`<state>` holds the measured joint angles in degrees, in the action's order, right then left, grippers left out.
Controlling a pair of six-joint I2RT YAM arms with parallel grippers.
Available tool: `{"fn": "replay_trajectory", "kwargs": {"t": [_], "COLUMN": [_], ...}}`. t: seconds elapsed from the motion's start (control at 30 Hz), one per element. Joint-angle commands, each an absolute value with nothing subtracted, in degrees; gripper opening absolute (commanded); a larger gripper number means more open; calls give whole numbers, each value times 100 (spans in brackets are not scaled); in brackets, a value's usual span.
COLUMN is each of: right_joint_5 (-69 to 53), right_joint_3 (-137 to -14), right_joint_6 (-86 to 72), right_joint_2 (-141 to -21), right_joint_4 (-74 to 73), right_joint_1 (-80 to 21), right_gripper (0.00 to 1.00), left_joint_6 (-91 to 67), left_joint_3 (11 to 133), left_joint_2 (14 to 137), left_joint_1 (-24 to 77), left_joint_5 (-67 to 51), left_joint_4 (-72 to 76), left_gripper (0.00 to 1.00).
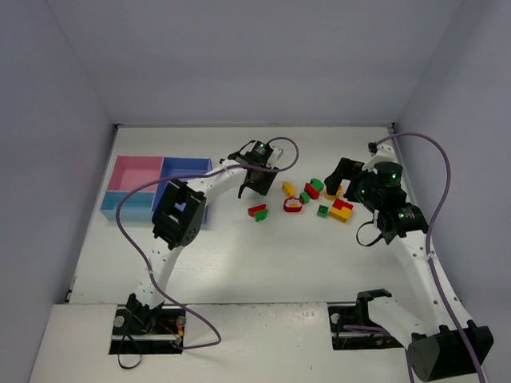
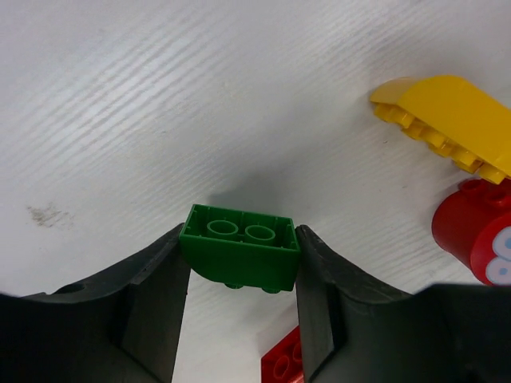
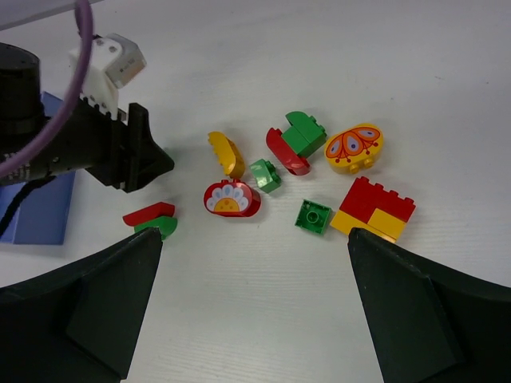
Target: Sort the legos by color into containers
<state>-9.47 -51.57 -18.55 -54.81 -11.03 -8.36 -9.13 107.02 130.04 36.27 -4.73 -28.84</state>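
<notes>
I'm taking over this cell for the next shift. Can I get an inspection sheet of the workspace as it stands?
Surface: white table, faint smudge.
Job's things: legos loose at mid-table; containers at far left, no brick seen in the parts that show.
Clutter: nothing seen.
Grippers: left gripper has its fingers against both sides of a green brick; right gripper open, nothing between its fingers.
Cables: purple cables loop over the table.
Surroundings: plain grey walls.

Robotics lab cell: bare white walls (image 1: 255, 56), 2 bolted arms (image 1: 172, 215).
</notes>
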Motion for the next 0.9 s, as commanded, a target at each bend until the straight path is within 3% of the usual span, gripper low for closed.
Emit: {"fn": "replay_trajectory", "kwargs": {"t": [0.0,0.33,0.6,0.87], "right_joint_5": [-1081,-1336,-1380,-1318], "right_joint_3": [-5388,-5432,-5361,-5221], "right_joint_6": [-1767,-1714,-1679,-1679], "right_joint_2": [-5520,-5555,-5528,-5344], "right_joint_4": [-896,-896,-888,-896], "right_joint_1": [-879,-879,-888,-888], "right_gripper": [100,100,100,100], "left_joint_6": [-1098,-1713,-1767,-1679], "left_joint_3": [10811,10302,10081,10292], "left_joint_2": [11858,10460,10660,11250], "left_joint_1": [3340,1338,-305,-686], "left_joint_5": [-229,509,439,465], "left_joint_4": [-2724,-3436,-3385,-3516], "left_gripper": [22,22,23,46]}}
